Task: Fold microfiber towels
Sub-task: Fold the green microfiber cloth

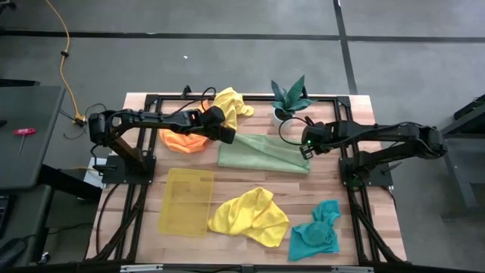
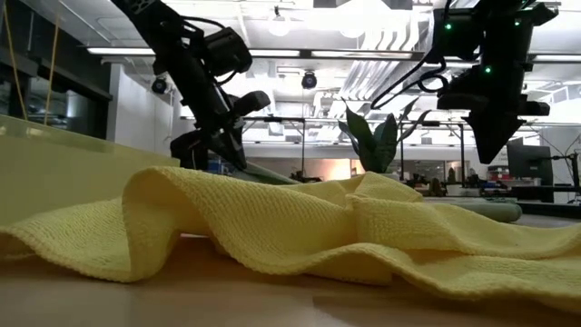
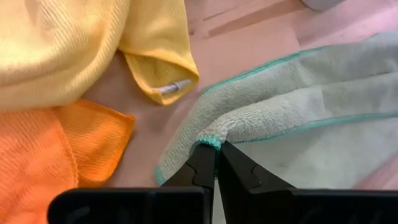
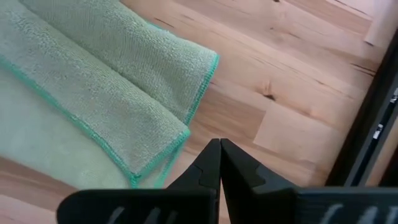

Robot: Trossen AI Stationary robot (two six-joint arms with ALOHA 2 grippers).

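The olive-green towel point(image 1: 261, 154) lies at mid-table, folded over in long layers, with a teal hem. My left gripper point(image 1: 227, 136) is shut on its left end point(image 3: 211, 140). My right gripper point(image 1: 305, 149) is shut and empty, hovering above the bare wood just off the towel's right corner point(image 4: 177, 134). The orange towel point(image 1: 184, 141) and a yellow towel point(image 1: 232, 101) lie crumpled at the far left. A second yellow towel point(image 1: 248, 217) and the teal towel point(image 1: 317, 233) lie crumpled near the front edge. My left gripper pinches the hemmed edge of the olive-green towel at its left end point(image 3: 210, 139) between its two fingertips; one layer or several, I cannot tell. That end is raised off the table point(image 2: 263, 171) and slopes down to the rest, which lies flat.
A translucent yellow tray point(image 1: 186, 200) stands at the front left. A small potted plant point(image 1: 290, 97) stands at the far edge, close behind my right gripper. The black frame rails point(image 1: 356, 189) run along the table's sides.
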